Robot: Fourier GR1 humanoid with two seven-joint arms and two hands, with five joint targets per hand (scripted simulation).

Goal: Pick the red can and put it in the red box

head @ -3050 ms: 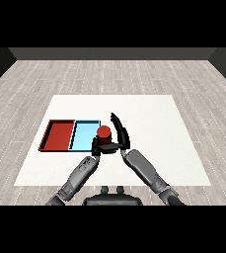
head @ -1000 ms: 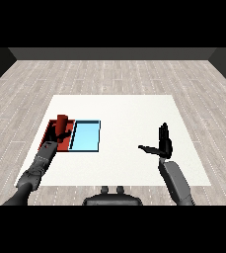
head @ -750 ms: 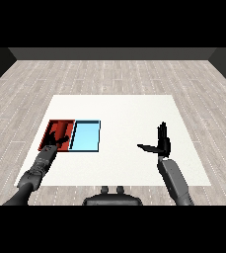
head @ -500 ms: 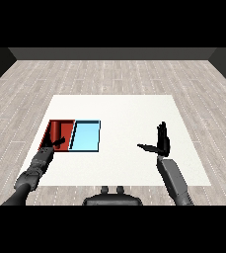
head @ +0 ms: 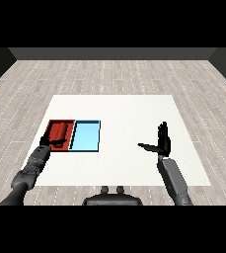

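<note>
The red can (head: 59, 131) lies on its side inside the red tray (head: 53, 124), at the left of the table. My left hand (head: 47, 143) is at the tray's front left corner, just short of the can, with its fingers relaxed and nothing in them. My right hand (head: 162, 141) hovers over the right part of the table, far from both trays. It is held upright, fingers straight and thumb pointing left, and it holds nothing.
The light blue tray (head: 86, 136) lies directly right of the red tray, touching it. The white table (head: 124, 113) stands on a wooden plank floor, and its front edge runs beneath my forearms.
Three seconds ago both hands were at the upright can beside the blue tray. Since then the left hand carried it to the red tray, let go and drew back slightly. The right hand moved off right.
</note>
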